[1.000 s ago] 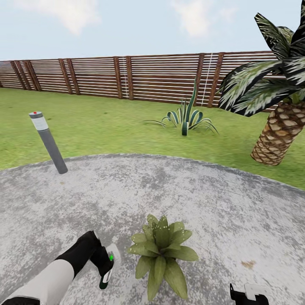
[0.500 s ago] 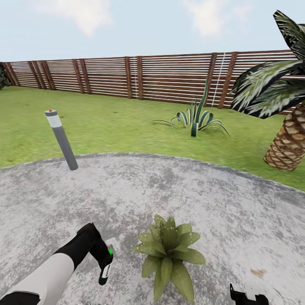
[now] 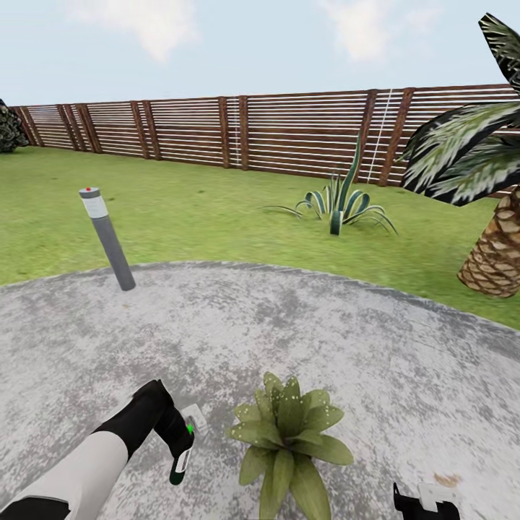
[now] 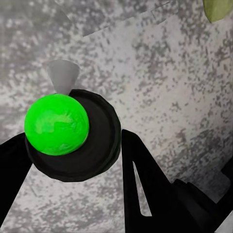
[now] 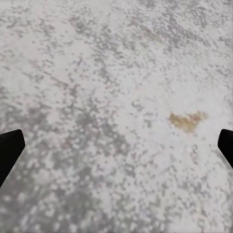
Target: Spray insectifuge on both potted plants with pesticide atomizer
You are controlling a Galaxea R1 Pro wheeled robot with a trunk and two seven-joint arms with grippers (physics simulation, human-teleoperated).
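Note:
One potted plant [image 3: 289, 433], a rosette of speckled green leaves, stands on the round stone patio [image 3: 303, 318] near the bottom of the head view; its leaves hide the pot. Just left of it, my left gripper [image 3: 182, 444] is shut on the pesticide atomizer [image 3: 192, 421], pale with a green spot. In the left wrist view the atomizer's green ball [image 4: 57, 124] and grey nozzle [image 4: 62, 75] sit between the black fingers [image 4: 143, 179], above the paving. My right gripper [image 3: 426, 504] is low at the right, open [image 5: 116, 148], over bare stone.
A grey bollard lamp [image 3: 108, 238] leans at the patio's left edge. On the lawn beyond are a striped agave [image 3: 339, 206] and a palm [image 3: 498, 245], with a brown slatted fence [image 3: 238, 133] behind. A brown stain [image 3: 446, 479] marks the paving beside my right gripper.
The whole view has swung left, so the plant, bollard, agave and palm sit further right in the picture. My left gripper still holds the atomizer in about the same spot in view.

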